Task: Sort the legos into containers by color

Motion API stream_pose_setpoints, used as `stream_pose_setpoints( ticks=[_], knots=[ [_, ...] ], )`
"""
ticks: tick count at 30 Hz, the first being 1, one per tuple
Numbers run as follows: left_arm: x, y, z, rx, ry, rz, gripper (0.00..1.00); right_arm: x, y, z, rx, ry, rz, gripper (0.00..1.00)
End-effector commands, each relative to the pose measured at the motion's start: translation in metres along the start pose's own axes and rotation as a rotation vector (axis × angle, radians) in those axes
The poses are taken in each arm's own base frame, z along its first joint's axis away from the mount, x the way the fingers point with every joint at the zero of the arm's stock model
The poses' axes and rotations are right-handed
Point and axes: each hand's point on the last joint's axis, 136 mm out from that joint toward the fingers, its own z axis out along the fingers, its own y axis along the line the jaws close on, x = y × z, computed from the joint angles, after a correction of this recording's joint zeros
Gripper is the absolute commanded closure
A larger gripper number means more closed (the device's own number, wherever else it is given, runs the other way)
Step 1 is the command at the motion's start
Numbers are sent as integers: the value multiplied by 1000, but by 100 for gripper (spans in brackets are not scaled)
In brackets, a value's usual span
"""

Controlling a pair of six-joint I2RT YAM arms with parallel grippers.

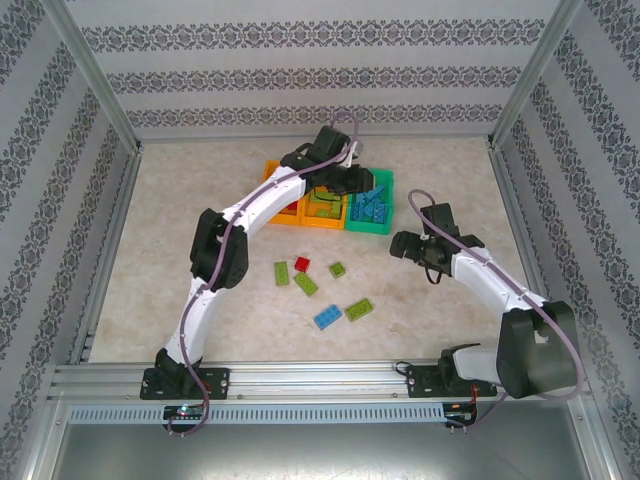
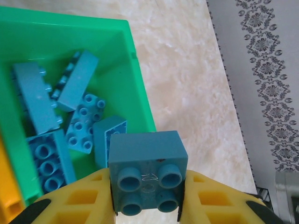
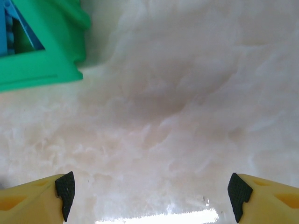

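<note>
- A blue two-by-two lego [image 2: 147, 154] is sitting clamped between the yellow fingers [image 2: 79, 200] of the left claw [image 2: 148, 193], its studs facing the wrist camera. The claw is closing narrowly on it and holding it clear of the desk [image 2: 187, 70].
- Just ahead and to the left of that claw, the green container [image 2: 140, 93] is lying open, with several blue legos [image 2: 39, 98] jumbled inside it, some on their sides.
- The held lego is hanging over the container's nearest corner, partly over the wall and partly over bare desk to the claw's right.
- The right claw [image 3: 148, 191] is standing wide, with nothing between its black pads [image 3: 65, 191], and it is hovering over bare desk.
- A corner of the green container is showing ahead and to the left of the right claw.
- From the top view, the two orange containers [image 1: 285, 215] are sitting in a row with the green one, to the left of the left claw.
- Six loose legos [image 1: 306, 284] are lying on the desk to the left of the right claw, on the base side of the left claw: four lime green, one red, one blue, all apart from each other.
</note>
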Motion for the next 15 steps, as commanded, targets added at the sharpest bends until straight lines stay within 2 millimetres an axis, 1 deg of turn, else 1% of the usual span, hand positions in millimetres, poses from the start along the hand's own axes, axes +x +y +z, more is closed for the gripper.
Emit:
stream_pose_setpoints(
  ticks=[1, 5, 7, 11, 15],
  knots=[
    [5, -4, 15, 52, 38, -4, 72, 15, 4, -4, -42, 26, -4, 12],
    [5, 3, 28, 55, 36, -50, 69, 20, 4, -4, -49, 25, 6, 12],
    [7, 7, 32, 41, 37, -66, 64, 21, 7, -4, -57, 23, 6, 12],
    [8, 4, 30, 35, 35, -52, 53, 24, 14, -2, -66, 32, -34, 13],
    [7, -6, 21, 39, 25, -11, 37, 35, 28, -3, -79, 49, -130, 12]
  ],
)
